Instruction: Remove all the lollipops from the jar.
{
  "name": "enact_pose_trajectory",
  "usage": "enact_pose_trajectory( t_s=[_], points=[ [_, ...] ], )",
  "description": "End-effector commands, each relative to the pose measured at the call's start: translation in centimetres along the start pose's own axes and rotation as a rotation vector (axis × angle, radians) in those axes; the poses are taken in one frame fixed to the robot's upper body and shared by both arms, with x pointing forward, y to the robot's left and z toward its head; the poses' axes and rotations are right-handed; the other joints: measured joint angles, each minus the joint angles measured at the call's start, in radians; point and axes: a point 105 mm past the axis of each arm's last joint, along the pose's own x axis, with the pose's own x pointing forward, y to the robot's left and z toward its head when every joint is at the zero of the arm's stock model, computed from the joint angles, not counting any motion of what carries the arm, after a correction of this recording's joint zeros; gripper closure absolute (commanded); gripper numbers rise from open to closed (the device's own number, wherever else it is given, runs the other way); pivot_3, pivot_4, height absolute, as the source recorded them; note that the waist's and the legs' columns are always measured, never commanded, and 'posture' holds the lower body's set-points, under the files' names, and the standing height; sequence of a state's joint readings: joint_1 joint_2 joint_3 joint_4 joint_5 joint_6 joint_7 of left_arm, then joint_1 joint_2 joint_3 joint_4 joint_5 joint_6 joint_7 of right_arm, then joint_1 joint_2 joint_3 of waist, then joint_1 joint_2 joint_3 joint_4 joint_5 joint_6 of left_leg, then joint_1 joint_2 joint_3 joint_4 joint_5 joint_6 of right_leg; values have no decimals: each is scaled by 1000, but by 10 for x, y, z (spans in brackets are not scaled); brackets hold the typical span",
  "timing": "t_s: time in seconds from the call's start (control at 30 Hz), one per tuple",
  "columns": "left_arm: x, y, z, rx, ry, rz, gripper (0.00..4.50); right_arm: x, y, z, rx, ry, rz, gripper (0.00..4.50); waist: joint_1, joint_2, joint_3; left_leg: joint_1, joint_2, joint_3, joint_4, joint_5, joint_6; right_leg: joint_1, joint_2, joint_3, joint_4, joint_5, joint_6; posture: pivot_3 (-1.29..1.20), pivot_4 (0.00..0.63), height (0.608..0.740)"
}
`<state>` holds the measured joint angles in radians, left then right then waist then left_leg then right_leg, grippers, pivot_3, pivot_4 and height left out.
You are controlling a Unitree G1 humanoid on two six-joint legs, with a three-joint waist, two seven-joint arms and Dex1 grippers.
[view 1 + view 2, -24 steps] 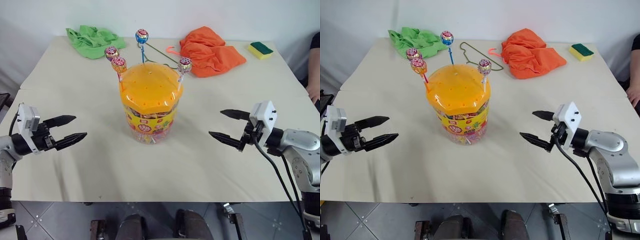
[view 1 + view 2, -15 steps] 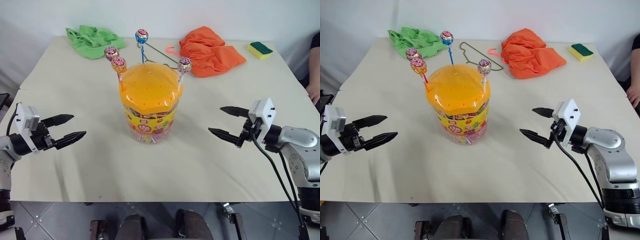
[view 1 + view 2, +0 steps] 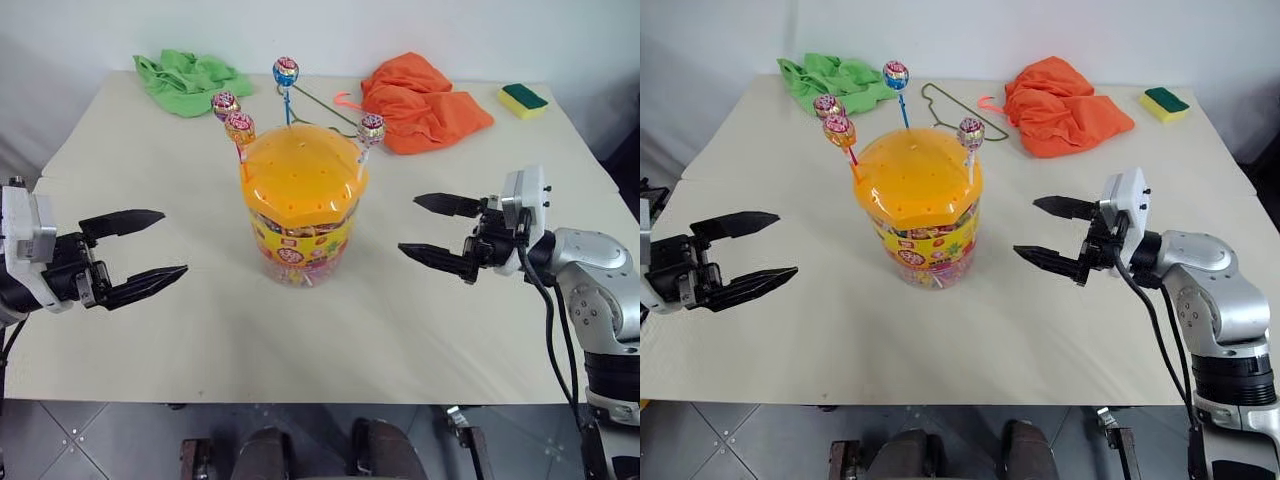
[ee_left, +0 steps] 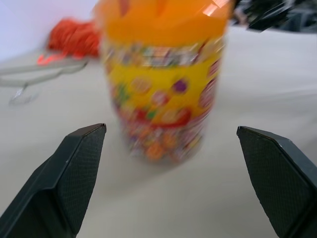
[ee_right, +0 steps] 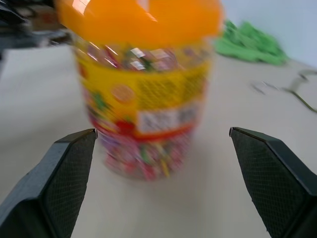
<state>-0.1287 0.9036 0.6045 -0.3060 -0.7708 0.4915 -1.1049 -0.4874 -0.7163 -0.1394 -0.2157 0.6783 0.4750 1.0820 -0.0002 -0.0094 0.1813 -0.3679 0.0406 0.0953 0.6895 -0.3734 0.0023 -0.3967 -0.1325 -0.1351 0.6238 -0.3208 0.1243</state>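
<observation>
The wide clear plastic jar [image 3: 302, 205] with its domed, hole-dotted orange lid and yellow-red printed label is standing upright near the middle of the pale desk [image 3: 330, 330]. Four small lollipops in shiny wrappers are sticking up out of the lid on thin sticks: the blue-wrapped lollipop [image 3: 285, 71] is rising highest at the far side of the jar, the purple-pink lollipop [image 3: 223, 102] and the orange-red lollipop [image 3: 239, 127] are standing close together at the jar's left edge, and the silver-purple lollipop [image 3: 371, 128] is standing at its right edge.

The left gripper [image 3: 148, 246] is hovering to the left of the jar, well apart from it, its two black fingers spread wide and holding nothing, aimed toward the jar. The right gripper [image 3: 433, 230] is hovering to the right of the jar, nearer to it but not touching, its fingers likewise spread wide and empty, pointing at the jar's side. In each wrist view the jar is sitting between the open fingers, some way ahead of them.

Beyond the jar, a crumpled green cloth [image 3: 188, 80] is lying to the far left, a crumpled orange cloth [image 3: 425, 102] to the far right, a thin wire hanger [image 3: 958, 108] between them, and a yellow-and-green sponge [image 3: 522, 97] past the orange cloth.
</observation>
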Motion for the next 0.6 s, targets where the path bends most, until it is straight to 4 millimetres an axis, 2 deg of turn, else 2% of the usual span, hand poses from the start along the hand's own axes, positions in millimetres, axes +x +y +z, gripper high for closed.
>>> enact_pose_trajectory(
  t_s=[0.03,0.1,0.2,0.37,0.6],
  points=[
    [8,-11,24,65,-78,-28,0,-4,12,21,-62,-23,78,30,1,0,0,0,0,0,1,0,0,0,0,0,1,0,0,0,150,740],
    [19,-17,33,95,-124,-70,0,-8,14,26,-84,-7,100,30,5,0,0,-1,0,-1,2,0,1,0,0,0,1,0,0,0,150,740],
    [39,-14,41,120,-193,-74,0,-10,13,27,-94,3,103,30,12,0,0,-2,-1,-1,7,-1,1,1,0,0,3,0,0,0,150,740],
    [54,-9,42,115,-234,-93,0,-5,11,26,-105,-5,79,30,12,0,0,-1,-1,0,8,-1,1,2,0,0,4,0,0,0,150,740],
    [65,5,39,114,-265,-96,0,-6,10,27,-121,-12,35,30,12,0,0,-2,-1,0,9,-1,1,2,0,0,4,0,0,0,150,740]
  ],
)
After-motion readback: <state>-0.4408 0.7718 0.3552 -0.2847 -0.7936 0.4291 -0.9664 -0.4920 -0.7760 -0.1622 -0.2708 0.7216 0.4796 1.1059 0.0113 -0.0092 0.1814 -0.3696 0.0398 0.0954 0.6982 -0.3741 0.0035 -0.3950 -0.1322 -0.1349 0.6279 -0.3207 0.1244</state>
